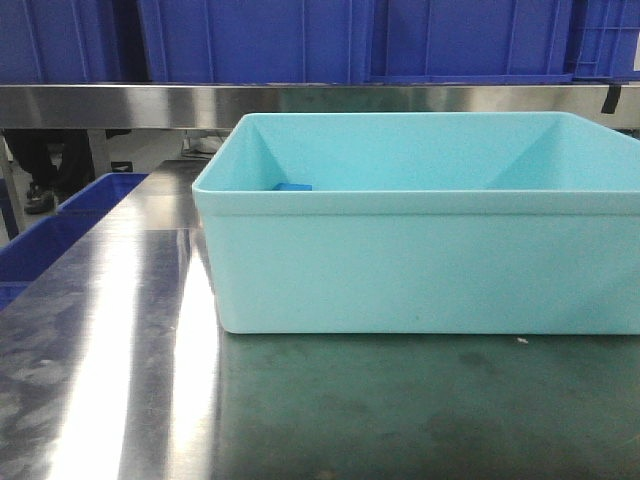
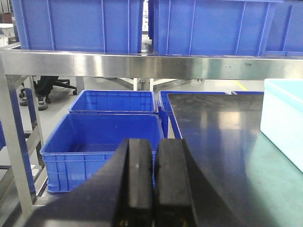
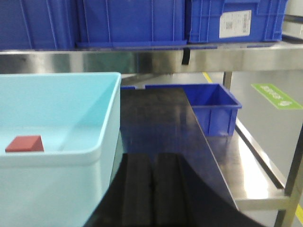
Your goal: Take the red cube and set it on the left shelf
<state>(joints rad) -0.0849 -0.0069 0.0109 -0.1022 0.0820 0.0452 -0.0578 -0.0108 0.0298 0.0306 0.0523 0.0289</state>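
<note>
**Bench stock: red cube in tub, both grippers empty**

1. Left gripper (image 2: 154, 151): two black fingers (image 2: 140, 179) pressed together, nothing between them. It sits left of the pale teal tub (image 2: 283, 118), apart from it.
2. Right gripper (image 3: 151, 163): fingers (image 3: 166, 189) likewise closed flat against each other and empty. It is nearer the camera than the tub's right-hand wall.
3. Table top (image 1: 330, 420): dark mat with a bare steel strip on the tub's left. It carries the tub.
4. Pale teal tub (image 1: 420, 270): open, rectangular, upright.
5. Red cube (image 3: 24, 143): lies flat on the tub's floor, inside the near wall as the right wrist view sees it. It is apart from both grippers.
6. Blue block (image 1: 293, 186): small, inside the tub near its far left corner. It shows only in the front view.
7. Low blue crates (image 2: 102, 142): open, set below table level on the tub's left. One more crate (image 3: 215, 106) stands beyond the tub's right side.
8. Left shelf (image 1: 130, 105): a steel ledge running behind and above the tub, on a perforated upright (image 2: 14, 137).
9. Dark-blue ribbed crates (image 1: 260, 40): in a row on that ledge, above the tub. One bears a white label (image 3: 235, 23).
</note>
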